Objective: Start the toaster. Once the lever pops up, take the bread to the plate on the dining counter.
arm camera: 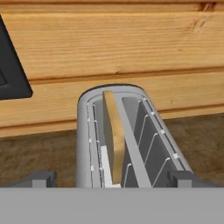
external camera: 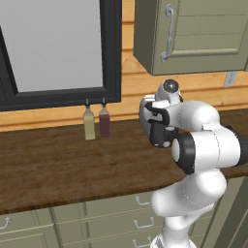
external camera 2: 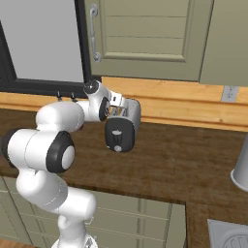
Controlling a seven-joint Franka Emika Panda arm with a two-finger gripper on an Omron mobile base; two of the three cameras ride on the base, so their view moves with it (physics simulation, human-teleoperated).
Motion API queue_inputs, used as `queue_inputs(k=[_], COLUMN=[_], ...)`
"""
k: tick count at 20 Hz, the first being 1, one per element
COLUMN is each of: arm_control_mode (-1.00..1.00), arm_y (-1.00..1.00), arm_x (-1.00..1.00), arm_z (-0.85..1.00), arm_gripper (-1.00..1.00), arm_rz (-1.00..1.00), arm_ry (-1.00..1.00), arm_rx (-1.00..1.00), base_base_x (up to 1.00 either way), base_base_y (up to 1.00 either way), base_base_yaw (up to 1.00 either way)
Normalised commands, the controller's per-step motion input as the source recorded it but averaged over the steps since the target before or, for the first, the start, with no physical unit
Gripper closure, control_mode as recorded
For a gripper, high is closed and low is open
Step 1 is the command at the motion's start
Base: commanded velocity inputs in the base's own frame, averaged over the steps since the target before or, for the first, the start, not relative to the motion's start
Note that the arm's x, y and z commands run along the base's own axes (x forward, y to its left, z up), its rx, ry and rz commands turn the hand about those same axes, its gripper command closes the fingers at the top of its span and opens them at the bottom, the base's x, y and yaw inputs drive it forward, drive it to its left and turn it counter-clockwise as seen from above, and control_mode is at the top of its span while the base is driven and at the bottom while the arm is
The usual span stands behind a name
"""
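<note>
Hovering above the toaster (arm camera: 127, 140) on the wood counter (external camera 2: 184, 160), the gripper (arm camera: 111, 177) is standing wide apart, holding nothing. The bread (arm camera: 114, 135) is sitting upright in the left slot. Descending off-line is risking striking the bread instead of the lever.

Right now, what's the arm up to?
The arm is at the toaster on the counter by the wall. Its gripper is open, a fingertip on each side of the toaster's top in the hand view, holding nothing. The bread stands on edge in the left slot. From here I can't tell whether the lever has been pressed. Two bottles stand further left, under the window.
</note>
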Motion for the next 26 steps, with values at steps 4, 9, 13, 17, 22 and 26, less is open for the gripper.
queue_inputs(k=[4, 9, 13, 17, 22, 26], arm_control_mode=[-1.00, -1.00, -1.00, -1.00, -1.00, -1.00], arm_y=[-0.03, -0.11, -0.10, -0.04, 0.00, 0.00], arm_x=[0.08, 0.03, 0.05, 0.09, 0.10, 0.11], arm_z=[-0.14, -0.13, -0.12, -0.11, -0.09, -0.08], arm_gripper=[-1.00, -1.00, -1.00, -1.00, -1.00, -1.00], arm_rz=[0.00, 0.00, 0.00, 0.00, 0.00, 0.00], arm_ry=[0.00, 0.00, 0.00, 0.00, 0.00, 0.00], arm_rx=[0.00, 0.00, 0.00, 0.00, 0.00, 0.00], base_base_x=[0.00, 0.00, 0.00, 0.00, 0.00, 0.00], base_base_y=[0.00, 0.00, 0.00, 0.00, 0.00, 0.00], base_base_yaw=[0.00, 0.00, 0.00, 0.00, 0.00, 0.00])
